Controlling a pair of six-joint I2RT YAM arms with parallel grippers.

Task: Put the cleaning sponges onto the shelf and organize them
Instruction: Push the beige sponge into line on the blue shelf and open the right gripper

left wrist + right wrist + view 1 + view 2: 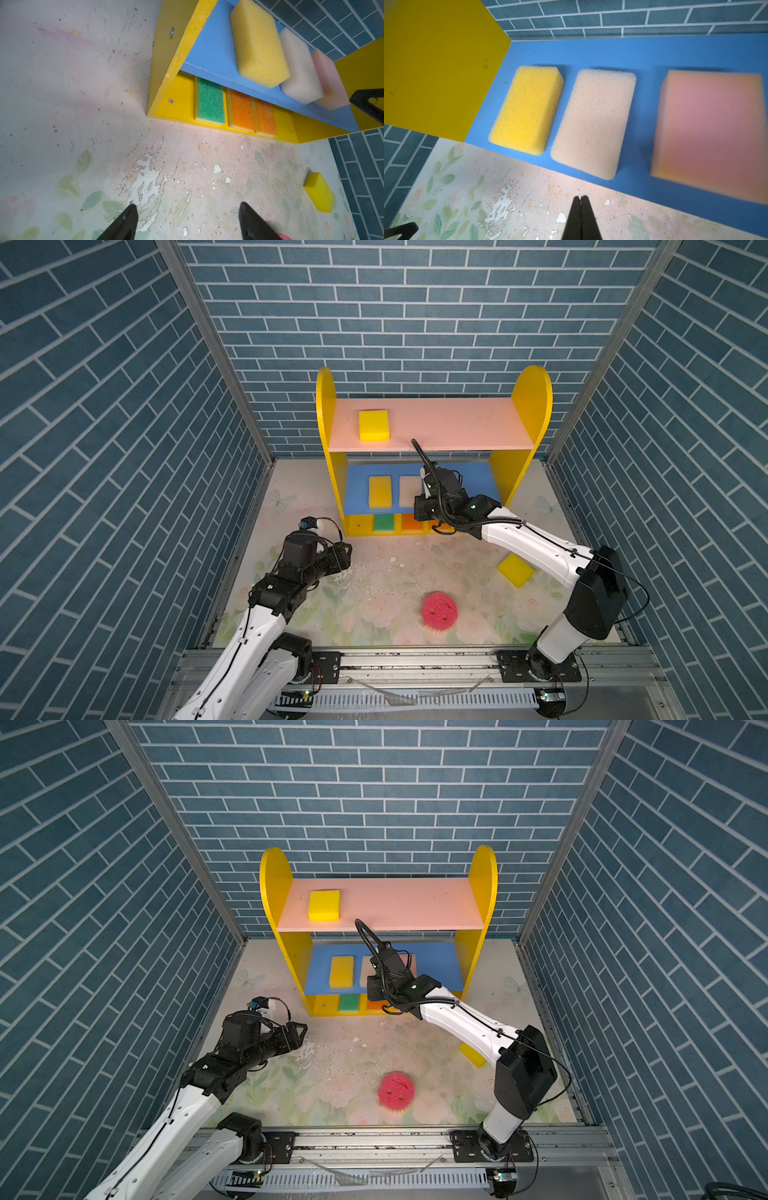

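Loose yellow block sponge (515,570): on the worktop (374,572), out in front of the shelf's (532,406) right side panel, well apart from it. It sits skewed to the shelf's front edge. The right forearm covers part of it in the top right view, so its long axis is hard to call there.

Round pink sponge (439,610): face up on the worktop, in front of the shelf's middle and farther out than the yellow block.

Already on the shelf:
- upper board: one yellow sponge (373,425), toward the left panel
- blue middle board: porous yellow sponge (527,110), cream sponge (593,122) and pink sponge (710,128) in a row, long axes front to back
- base: green sponge (211,104), then two orange sponges (243,113)

Right fingers (577,218): pressed together, nothing between them, just before the middle board's front edge, pointing at the cream sponge.

Left fingers (124,222): spread wide, empty, over bare worktop in front of the shelf's left panel.

Judgement: the yellow block lies behind the right fingers, away from the shelf. The right arm is the nearer one, but it would have to back off and open first. The round pink sponge lies between the two arms.
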